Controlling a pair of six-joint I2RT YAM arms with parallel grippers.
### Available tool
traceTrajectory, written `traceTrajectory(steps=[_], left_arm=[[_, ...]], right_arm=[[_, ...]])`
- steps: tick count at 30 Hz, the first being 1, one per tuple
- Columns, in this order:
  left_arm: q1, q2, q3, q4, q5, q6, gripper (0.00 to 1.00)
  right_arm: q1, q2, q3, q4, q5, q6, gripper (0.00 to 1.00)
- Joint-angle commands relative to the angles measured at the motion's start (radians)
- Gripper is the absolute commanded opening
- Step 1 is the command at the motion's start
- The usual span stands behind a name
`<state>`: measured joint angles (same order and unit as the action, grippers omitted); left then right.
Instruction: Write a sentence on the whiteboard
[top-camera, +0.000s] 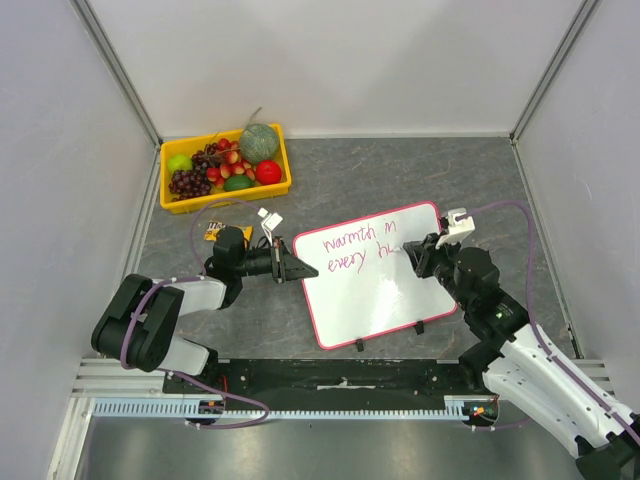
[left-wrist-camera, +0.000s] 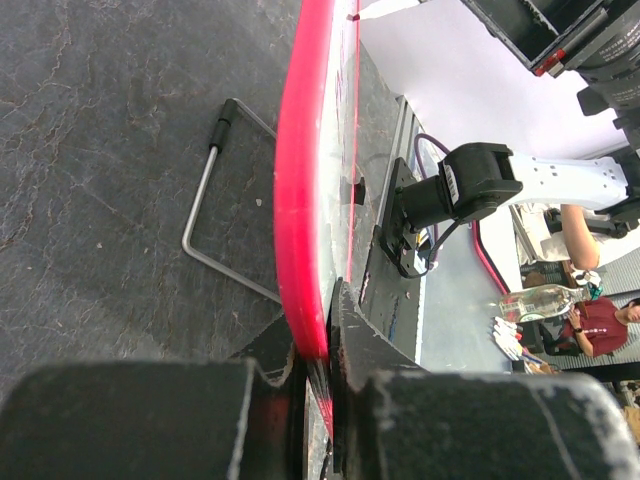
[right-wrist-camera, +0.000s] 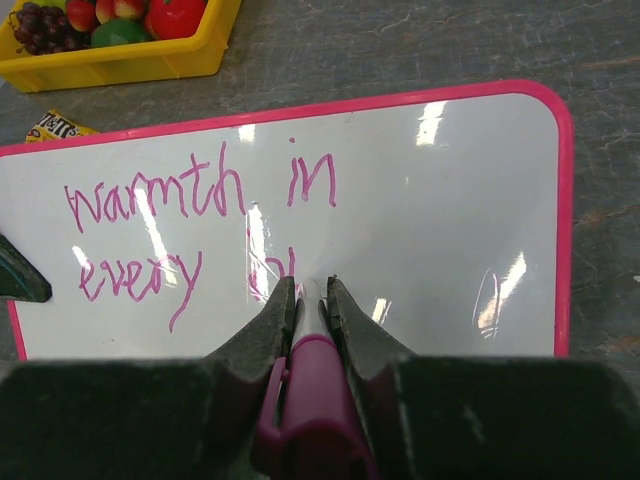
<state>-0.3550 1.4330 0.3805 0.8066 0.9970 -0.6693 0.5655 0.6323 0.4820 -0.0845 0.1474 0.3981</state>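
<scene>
The whiteboard (top-camera: 385, 290) with a pink-red rim lies tilted in the middle of the table. The sentence (top-camera: 350, 245) in magenta reads "warmth in" on one line and "every h.." below it; it shows clearly in the right wrist view (right-wrist-camera: 200, 190). My left gripper (top-camera: 298, 269) is shut on the board's left rim (left-wrist-camera: 300, 240), seen edge-on. My right gripper (top-camera: 413, 253) is shut on a magenta marker (right-wrist-camera: 315, 400), whose tip rests on the board (right-wrist-camera: 450, 220) just right of the last letters.
A yellow fruit tray (top-camera: 225, 168) with grapes, apples and a melon stands at the back left. A small candy packet (top-camera: 211, 231) lies near the left arm. The board's wire foot (left-wrist-camera: 215, 200) rests on the dark table. White walls enclose the table.
</scene>
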Motion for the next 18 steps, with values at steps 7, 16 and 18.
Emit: traceTrajectory(steps=[7, 16, 18], left_arm=[[-0.018, 0.027, -0.015, -0.040, -0.020, 0.218, 0.02], [-0.018, 0.027, -0.014, -0.040, -0.018, 0.220, 0.02], [-0.016, 0.029, -0.015, -0.040, -0.017, 0.220, 0.02]], right_arm=[[-0.006, 0.079, 0.079, -0.009, 0.100, -0.053, 0.00], [-0.009, 0.098, 0.083, 0.006, 0.086, -0.048, 0.00], [-0.007, 0.092, 0.072, -0.007, 0.083, -0.048, 0.00]])
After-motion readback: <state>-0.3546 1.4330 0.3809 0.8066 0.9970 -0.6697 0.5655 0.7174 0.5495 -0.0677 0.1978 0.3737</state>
